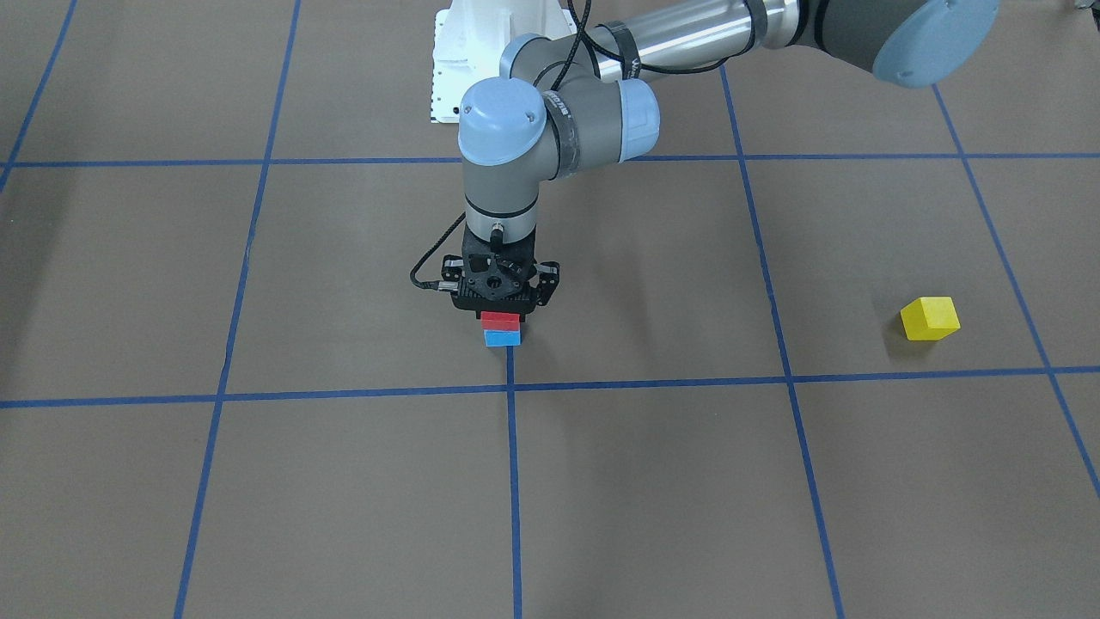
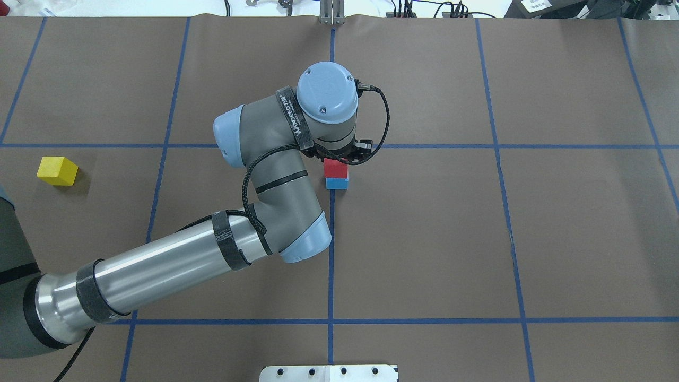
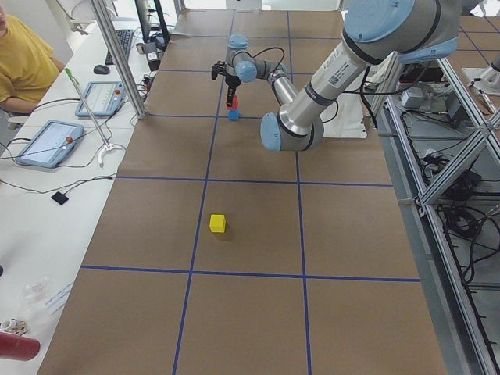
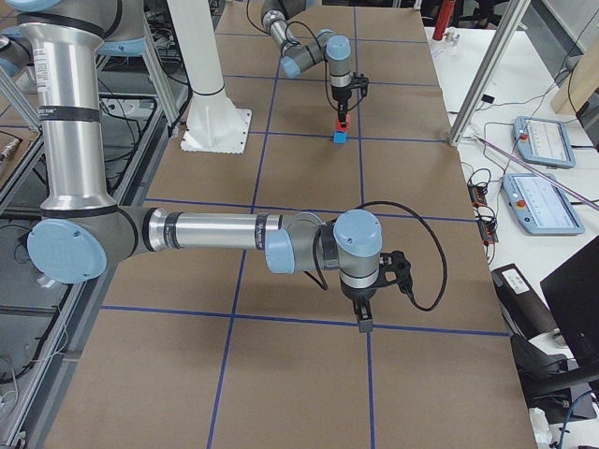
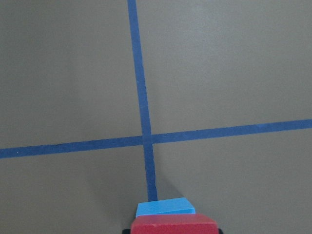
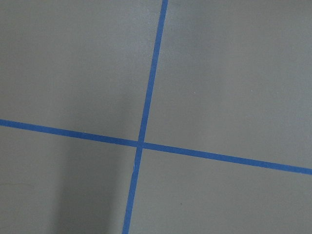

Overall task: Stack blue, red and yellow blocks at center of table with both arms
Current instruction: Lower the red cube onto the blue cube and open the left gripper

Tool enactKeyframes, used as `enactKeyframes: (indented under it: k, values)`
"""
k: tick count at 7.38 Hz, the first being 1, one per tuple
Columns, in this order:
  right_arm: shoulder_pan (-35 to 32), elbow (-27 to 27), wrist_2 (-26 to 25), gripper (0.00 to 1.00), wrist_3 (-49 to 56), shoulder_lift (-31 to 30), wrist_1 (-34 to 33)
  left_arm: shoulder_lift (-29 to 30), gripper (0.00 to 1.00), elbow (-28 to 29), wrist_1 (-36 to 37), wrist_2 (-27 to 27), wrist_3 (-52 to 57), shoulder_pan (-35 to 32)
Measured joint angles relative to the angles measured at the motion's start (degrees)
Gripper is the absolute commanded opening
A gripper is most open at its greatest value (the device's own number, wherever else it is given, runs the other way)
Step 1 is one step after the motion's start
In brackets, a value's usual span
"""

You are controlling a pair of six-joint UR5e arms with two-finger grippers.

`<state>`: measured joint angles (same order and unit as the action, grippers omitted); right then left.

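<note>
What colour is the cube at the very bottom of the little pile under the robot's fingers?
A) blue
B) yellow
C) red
A: the blue block rests directly on the table with the red block on top of it, while the yellow block sits alone, off to the side.

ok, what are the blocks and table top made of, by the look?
Blocks (yellow, red, blue): flat even colour, no glare, crisp edges; painted wood or dense foam, can't tell. Table: matte brown sheet, wavy far edge; likely paper or vinyl cover.
</note>
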<state>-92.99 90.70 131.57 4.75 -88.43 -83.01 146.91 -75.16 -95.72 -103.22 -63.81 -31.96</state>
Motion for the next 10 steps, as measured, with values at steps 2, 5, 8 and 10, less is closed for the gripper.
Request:
enactKeyframes:
  k: [2, 5, 8, 10]
  values:
    - [0.0, 0.0, 0.0, 1.0, 0.0, -0.1, 0.0, -0.1, 0.38, 0.1, 0.0, 0.0, -2.2, 0.1]
    - [0.0, 0.0, 0.0, 1.0, 0.0, -0.1, 0.0, -0.2, 0.56, 0.3, 0.0, 0.1, -2.8, 0.1]
    - [0.0, 0.0, 0.0, 1.0, 0.0, 0.0, 0.0, -0.2, 0.59, 0.2, 0.0, 0.1, -2.8, 0.2]
    - [0.0, -0.1, -0.1, 1.0, 0.0, 0.0, 0.0, -0.1, 0.71, 0.2, 0.0, 0.1, -2.8, 0.2]
